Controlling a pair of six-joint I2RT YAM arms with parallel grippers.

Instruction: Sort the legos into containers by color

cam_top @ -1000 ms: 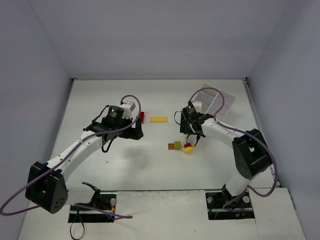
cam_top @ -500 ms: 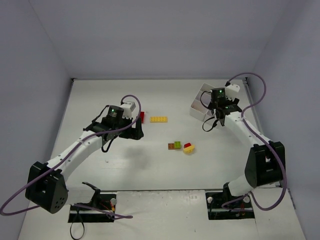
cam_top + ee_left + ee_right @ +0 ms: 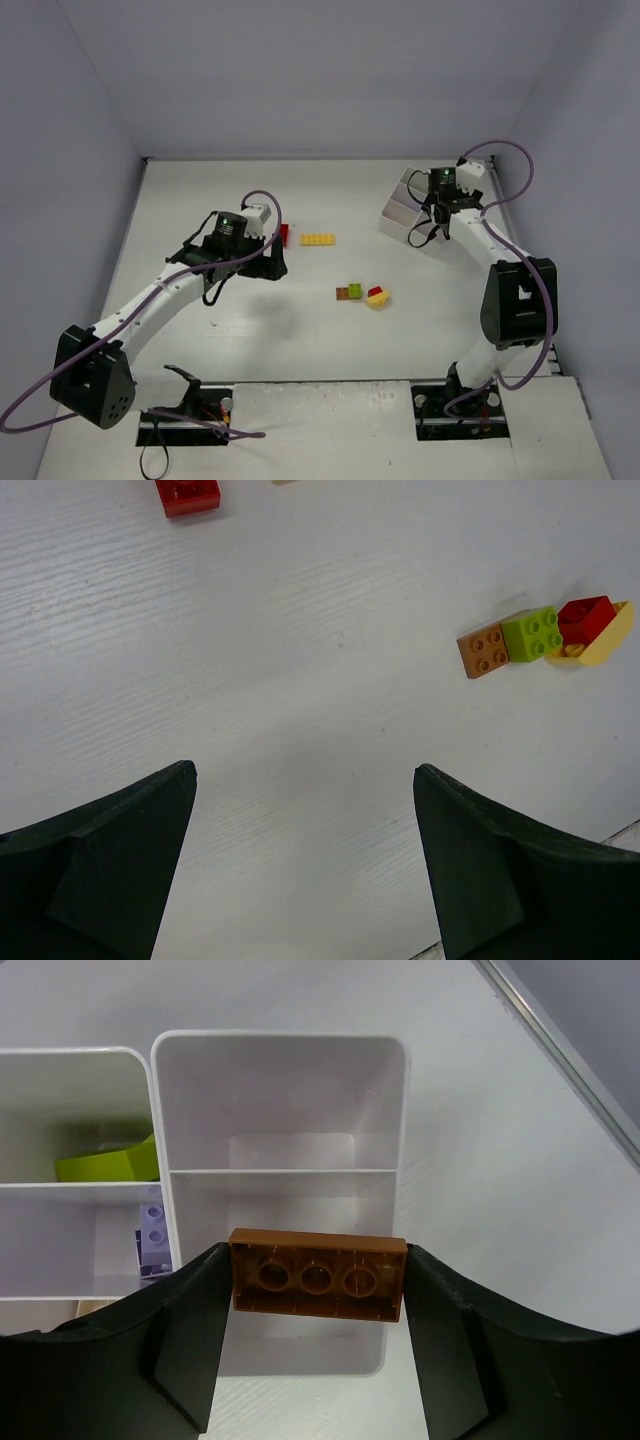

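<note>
My right gripper (image 3: pixel 318 1282) is shut on a brown three-hole brick (image 3: pixel 318 1275), seen from its underside, held above the near right compartment of the white tray (image 3: pixel 280 1040). In the top view this gripper (image 3: pixel 434 212) is over the tray (image 3: pixel 398 213). A lime green piece (image 3: pixel 105 1160) and a lavender brick (image 3: pixel 152 1240) lie in the left compartments. My left gripper (image 3: pixel 305 775) is open and empty above bare table. On the table lie a red brick (image 3: pixel 187 494), a joined brown and green pair (image 3: pixel 508 644) and a red brick on a yellow one (image 3: pixel 590 628).
A long yellow brick (image 3: pixel 318 239) lies beside the red brick (image 3: pixel 283 233) at mid table. The brown-green pair (image 3: pixel 349 291) and red-yellow stack (image 3: pixel 378 296) sit nearer the front. Grey walls close in the table on three sides.
My right arm swung from the bricks at mid table back to the tray at the far right, carrying the brown brick. The left arm has not moved.
</note>
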